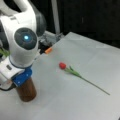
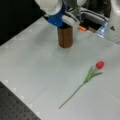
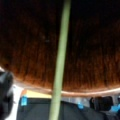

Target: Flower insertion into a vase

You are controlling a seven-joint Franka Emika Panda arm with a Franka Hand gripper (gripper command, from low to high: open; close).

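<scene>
I have the claw (image 1: pixel 15 82) right over the mouth of the vase (image 1: pixel 27 90), with a green stem (image 3: pixel 59 62) running straight down past the vase's dark inside in the wrist view. Whether the claw is clamped on it I cannot tell. My judgement: keep the stem's long axis vertical and centred. Away from the claw, a red tulip (image 2: pixel 88 75) lies flat on the worktop (image 2: pixel 37 75).

White arm (image 1: pixel 23 42) bent low, end effector (image 2: pixel 65 21) pointing down
</scene>
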